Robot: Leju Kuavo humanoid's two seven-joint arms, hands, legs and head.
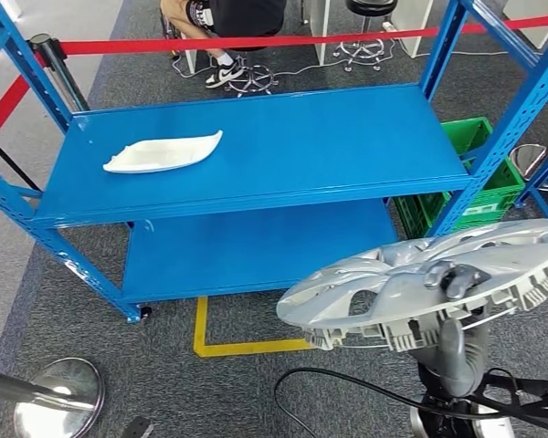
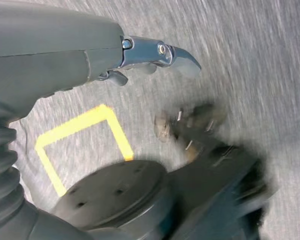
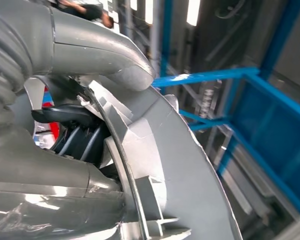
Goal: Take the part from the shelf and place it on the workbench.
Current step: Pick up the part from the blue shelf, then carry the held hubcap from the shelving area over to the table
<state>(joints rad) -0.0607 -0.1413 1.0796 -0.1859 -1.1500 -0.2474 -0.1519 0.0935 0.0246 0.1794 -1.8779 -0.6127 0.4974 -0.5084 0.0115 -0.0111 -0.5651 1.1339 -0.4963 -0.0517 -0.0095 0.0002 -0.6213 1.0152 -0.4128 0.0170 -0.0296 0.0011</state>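
Observation:
A silver wheel cover (image 1: 423, 283) hangs roughly flat in front of the blue shelf (image 1: 271, 173), at the lower right of the head view. My right hand (image 1: 458, 351) grips it from below at its rim. In the right wrist view the thick grey thumb (image 3: 103, 57) lies over the rim of the wheel cover (image 3: 186, 170), with dark fingers behind it. A white curved part (image 1: 163, 152) lies on the shelf's top board, towards its left. My left hand (image 2: 148, 55) hangs over the grey floor and holds nothing.
A green crate (image 1: 489, 173) stands by the shelf's right post. Red barrier tape (image 1: 258, 41) runs behind the shelf, where a person (image 1: 223, 27) sits. A chrome stanchion base (image 1: 58, 397) is at lower left. Yellow floor tape (image 1: 237, 345) and a black cable (image 1: 340, 383) lie in front.

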